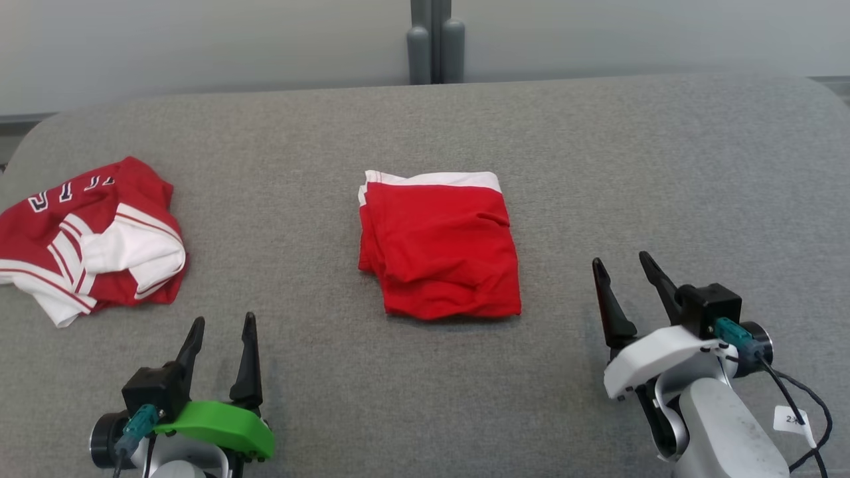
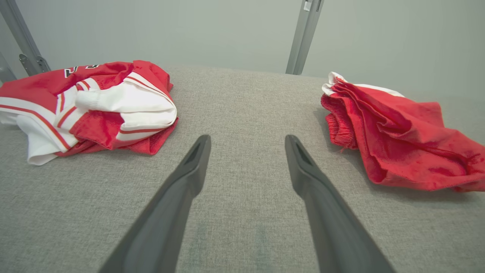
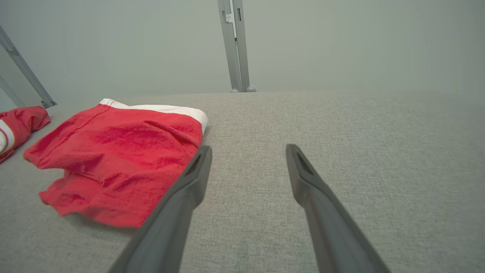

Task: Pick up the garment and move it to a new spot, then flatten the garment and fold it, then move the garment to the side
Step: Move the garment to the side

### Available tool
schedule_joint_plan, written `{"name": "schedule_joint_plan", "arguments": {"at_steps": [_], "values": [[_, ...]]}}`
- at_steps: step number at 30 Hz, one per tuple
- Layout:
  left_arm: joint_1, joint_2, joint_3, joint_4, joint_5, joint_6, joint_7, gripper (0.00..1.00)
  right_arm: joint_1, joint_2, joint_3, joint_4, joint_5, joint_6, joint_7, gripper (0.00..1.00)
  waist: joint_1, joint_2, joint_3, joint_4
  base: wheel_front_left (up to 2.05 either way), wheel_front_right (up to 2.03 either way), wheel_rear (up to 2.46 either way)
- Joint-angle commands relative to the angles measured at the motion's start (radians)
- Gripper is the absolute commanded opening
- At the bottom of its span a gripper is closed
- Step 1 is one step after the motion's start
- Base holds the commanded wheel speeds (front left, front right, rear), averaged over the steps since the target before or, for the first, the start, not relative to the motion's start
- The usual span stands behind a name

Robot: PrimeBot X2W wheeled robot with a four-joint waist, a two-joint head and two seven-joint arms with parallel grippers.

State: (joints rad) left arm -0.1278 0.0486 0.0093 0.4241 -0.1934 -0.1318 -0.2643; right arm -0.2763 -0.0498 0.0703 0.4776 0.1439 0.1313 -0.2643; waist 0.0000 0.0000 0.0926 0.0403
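2 garments: folded red garment (image 1: 438, 249) at ctr of grey-covered table (image 1: 597, 166), white waistband along its far edge; crumpled red-and-white jersey (image 1: 93, 232) at the table's left side, well apart from it.
Step in hand (judged): flatten + fold look done. The red garment lies as a compact rectangle w/ a few creases, so the last step, moving it to the side, is prob. due.
Next move calls for: 1 or both arms reaching in to the near edge or the side edges, pinching through all layers, then lifting or sliding w/o letting the fold open. The bare right half of the table looks the likelier drop spot, since the jersey takes up the left.
Left end effector (image 1: 224, 320): fingers apart, fully open, nothing between them. It hangs over bare table, near-left of the red garment. In the left wrist view (image 2: 247, 140) it aims into the gap between jersey (image 2: 94, 106) and red garment (image 2: 398, 144), touching neither.
Right end effector (image 1: 621, 260): fingers likewise apart, empty, near-right of the red garment w/ a strip of bare table between. In the right wrist view (image 3: 248, 148) 1 finger overlaps the garment's (image 3: 117, 159) corner on screen; contact can't be told there, but the head view suggests a gap.
Handling note (judged): thin, limp cloth, so a 1-point grip would prob. let the layers sag apart.
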Motion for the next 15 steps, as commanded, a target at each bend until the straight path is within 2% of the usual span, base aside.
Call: {"name": "schedule_joint_plan", "arguments": {"at_steps": [1,9,15], "values": [[-0.024,0.004,-0.011,-0.007,-0.009,0.003,0.000,1.00,-0.027,-0.002,0.005,0.008,0.006,-0.001,0.000,1.00,0.0000,0.0000,0.058,0.058,0.00,0.00,0.00],[-0.072,0.004,-0.084,-0.013,-0.033,0.005,0.001,1.00,-0.139,-0.002,0.046,0.114,0.070,-0.001,0.000,1.00,0.0000,0.0000,0.138,0.173,0.00,0.00,0.00],[-0.086,0.004,-0.116,-0.013,-0.035,0.007,0.001,1.00,-0.203,-0.003,0.026,0.226,0.086,-0.001,0.000,1.00,0.0000,0.0000,0.161,0.247,0.00,0.00,0.00]]}}
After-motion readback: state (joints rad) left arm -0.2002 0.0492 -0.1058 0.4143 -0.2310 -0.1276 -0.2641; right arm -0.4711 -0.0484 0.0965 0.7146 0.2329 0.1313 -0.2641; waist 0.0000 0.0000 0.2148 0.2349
